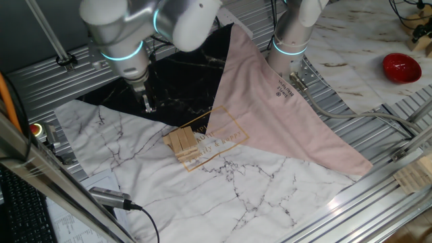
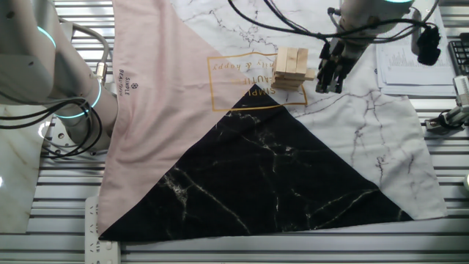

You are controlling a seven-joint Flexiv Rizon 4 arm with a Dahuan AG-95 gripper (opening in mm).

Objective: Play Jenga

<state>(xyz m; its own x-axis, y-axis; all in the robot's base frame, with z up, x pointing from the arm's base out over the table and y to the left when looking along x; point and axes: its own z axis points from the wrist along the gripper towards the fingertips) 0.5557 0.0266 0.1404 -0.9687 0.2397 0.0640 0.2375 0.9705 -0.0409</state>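
Observation:
The Jenga stack [image 1: 182, 143] is a small low pile of tan wooden blocks in crosswise layers, standing on the white marble cloth near the gold print. In the other fixed view the Jenga stack [image 2: 291, 67] has one block sticking out a little on its right side. My gripper [image 1: 149, 106] points down over the cloth, to the left of and behind the stack, apart from it. In the other fixed view the gripper [image 2: 330, 86] is just right of the stack, its black fingers [image 2: 322, 76] slightly apart and holding nothing.
A cloth in pink [image 1: 277, 108], black [image 2: 271, 176] and white marble [image 1: 223, 196] covers the table. A red bowl-like object [image 1: 401, 67] sits at the far right. A pale slatted wooden piece [image 1: 413, 177] lies at the right edge. My own arm's base [image 1: 290, 40] stands behind the cloth.

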